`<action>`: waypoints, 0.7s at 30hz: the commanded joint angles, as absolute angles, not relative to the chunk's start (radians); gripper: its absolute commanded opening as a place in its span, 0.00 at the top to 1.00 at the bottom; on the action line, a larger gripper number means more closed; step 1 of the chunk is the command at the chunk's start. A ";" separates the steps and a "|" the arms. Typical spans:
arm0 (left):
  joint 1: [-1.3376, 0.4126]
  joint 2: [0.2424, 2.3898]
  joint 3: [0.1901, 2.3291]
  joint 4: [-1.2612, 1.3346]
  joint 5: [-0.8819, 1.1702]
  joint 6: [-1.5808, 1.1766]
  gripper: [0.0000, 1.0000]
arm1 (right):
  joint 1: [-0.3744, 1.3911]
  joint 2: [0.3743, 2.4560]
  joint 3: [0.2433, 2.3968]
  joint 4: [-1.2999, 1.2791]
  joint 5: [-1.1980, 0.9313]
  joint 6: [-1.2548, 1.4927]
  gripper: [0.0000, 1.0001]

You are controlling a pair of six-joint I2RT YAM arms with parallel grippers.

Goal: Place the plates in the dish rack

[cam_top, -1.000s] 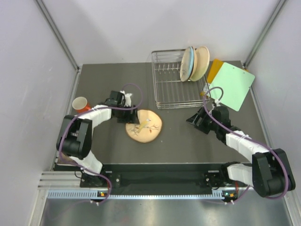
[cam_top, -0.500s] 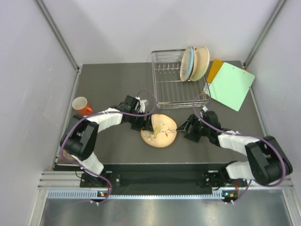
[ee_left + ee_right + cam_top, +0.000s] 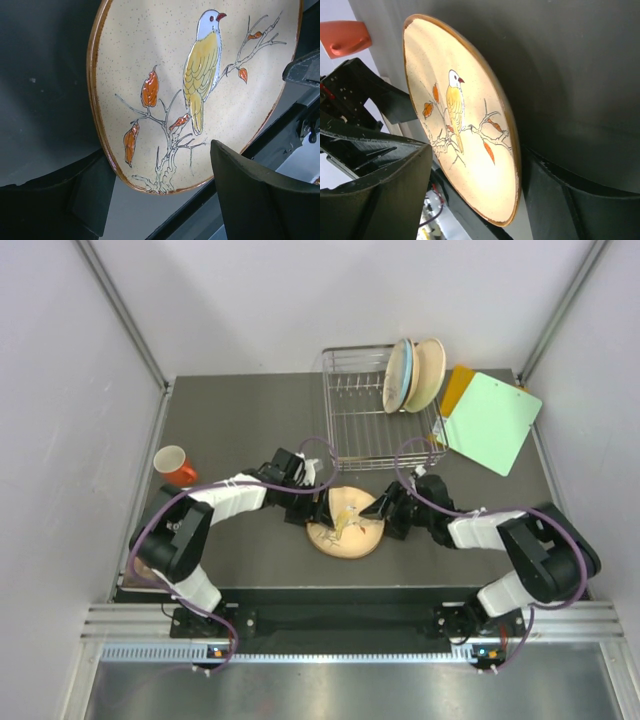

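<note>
We are seeing the left tool (image 3: 321, 509) open around the rim of the tilted bird plate (image 3: 350, 529), right tool (image 3: 384, 511) closing in, seemingly straddling its opposite rim.

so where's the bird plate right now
Top view: the bird plate is mid-table, between the left claw and right claw, just below the dish rack.
</note>
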State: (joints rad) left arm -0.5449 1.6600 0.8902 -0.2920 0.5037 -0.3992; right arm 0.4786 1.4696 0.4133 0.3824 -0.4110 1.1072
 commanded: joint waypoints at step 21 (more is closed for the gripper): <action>-0.664 1.684 0.831 -0.267 0.581 -0.357 0.21 | 0.666 1.631 0.450 0.670 -0.405 1.213 0.59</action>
